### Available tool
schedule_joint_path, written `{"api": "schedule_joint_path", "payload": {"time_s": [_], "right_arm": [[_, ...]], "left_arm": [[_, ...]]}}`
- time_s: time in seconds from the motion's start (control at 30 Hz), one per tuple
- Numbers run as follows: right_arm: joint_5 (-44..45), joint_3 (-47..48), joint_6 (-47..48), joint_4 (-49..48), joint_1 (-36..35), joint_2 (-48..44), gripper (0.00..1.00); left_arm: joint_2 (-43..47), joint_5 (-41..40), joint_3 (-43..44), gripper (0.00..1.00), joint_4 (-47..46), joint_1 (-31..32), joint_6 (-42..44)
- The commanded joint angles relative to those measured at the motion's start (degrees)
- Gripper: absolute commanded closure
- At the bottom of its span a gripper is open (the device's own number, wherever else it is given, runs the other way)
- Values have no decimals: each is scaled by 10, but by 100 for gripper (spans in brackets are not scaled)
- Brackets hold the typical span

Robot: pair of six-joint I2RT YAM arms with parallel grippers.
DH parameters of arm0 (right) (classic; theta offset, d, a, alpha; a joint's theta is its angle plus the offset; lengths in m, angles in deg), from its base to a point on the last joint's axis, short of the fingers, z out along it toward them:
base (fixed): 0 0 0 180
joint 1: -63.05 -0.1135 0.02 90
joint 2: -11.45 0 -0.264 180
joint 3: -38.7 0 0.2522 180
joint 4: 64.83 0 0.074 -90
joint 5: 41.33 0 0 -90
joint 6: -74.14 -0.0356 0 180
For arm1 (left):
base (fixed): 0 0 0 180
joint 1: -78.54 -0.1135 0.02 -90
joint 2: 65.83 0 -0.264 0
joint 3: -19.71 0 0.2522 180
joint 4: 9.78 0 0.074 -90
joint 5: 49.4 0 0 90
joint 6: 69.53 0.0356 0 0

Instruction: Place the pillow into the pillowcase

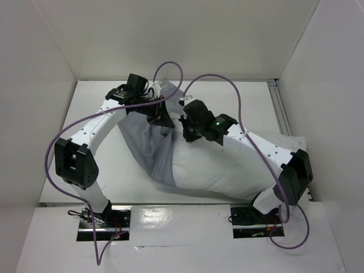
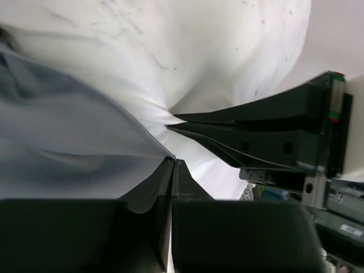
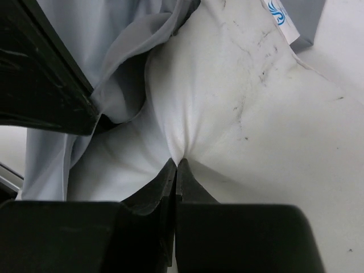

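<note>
The white speckled pillow (image 1: pixel 227 170) lies across the table's middle and right, its left end inside the mouth of the grey pillowcase (image 1: pixel 149 149). My left gripper (image 1: pixel 163 118) is shut on the pillowcase's upper edge and holds it up; in the left wrist view the jaws (image 2: pixel 172 162) meet on the grey hem (image 2: pixel 62 142), with the pillow (image 2: pixel 187 51) behind. My right gripper (image 1: pixel 187 129) is shut on a pinch of pillow fabric; in the right wrist view the jaws (image 3: pixel 176 162) close on the puckered pillow (image 3: pixel 256 114) beside the pillowcase (image 3: pixel 102 45).
White walls enclose the table on three sides. A metal rail (image 1: pixel 281 108) runs along the right edge. Purple cables (image 1: pixel 227 79) loop above both arms. The two grippers are close together, and the right gripper's fingers (image 2: pixel 256 133) show in the left wrist view.
</note>
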Motion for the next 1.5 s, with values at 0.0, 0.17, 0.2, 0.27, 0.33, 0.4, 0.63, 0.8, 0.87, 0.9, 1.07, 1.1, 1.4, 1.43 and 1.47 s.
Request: {"api": "schedule_joint_path", "payload": {"time_s": [0.0,0.17,0.2,0.27,0.33,0.4,0.63,0.8,0.87,0.9,1.07,1.1,1.4,1.43,1.47], "right_arm": [[-15,-7,-10,13,-13,5,100],[-15,-20,-15,1,-13,-13,100],[-15,-25,-15,1,-13,-13,100],[-15,-25,-20,1,-13,-18,100],[-15,-31,-20,-4,-13,-18,100],[-15,-31,-26,-4,-13,-18,100],[-15,-31,-26,-4,-13,-18,100],[-9,-20,-26,-4,-13,-13,100],[-3,-20,-26,1,-13,-13,100],[-3,-20,-26,1,-13,-13,100],[-3,-15,-26,6,-13,-13,100],[-3,-15,-20,6,-13,-13,100],[-30,-29,-6,17,-18,-47,100],[-30,-29,-1,17,-18,-53,100],[-38,-44,-1,11,-24,-65,100]], "left_arm": [[26,-9,-14,84,-26,-25,11],[32,-50,-14,36,-26,-67,-5],[32,-56,-14,29,-26,-67,-10],[17,-77,-8,28,-26,-67,-10],[6,-129,0,30,-11,-67,-10],[-17,-165,25,32,5,-61,-3],[-97,-267,109,25,85,1,51],[-143,-280,117,31,111,17,57],[-155,-292,117,40,116,23,52],[-155,-298,122,45,116,23,52],[-161,-303,134,85,116,23,46],[-161,-309,148,100,116,23,41],[-156,-283,221,100,111,0,27],[-156,-277,229,100,111,0,22],[-163,-277,230,100,111,-5,22]]}}
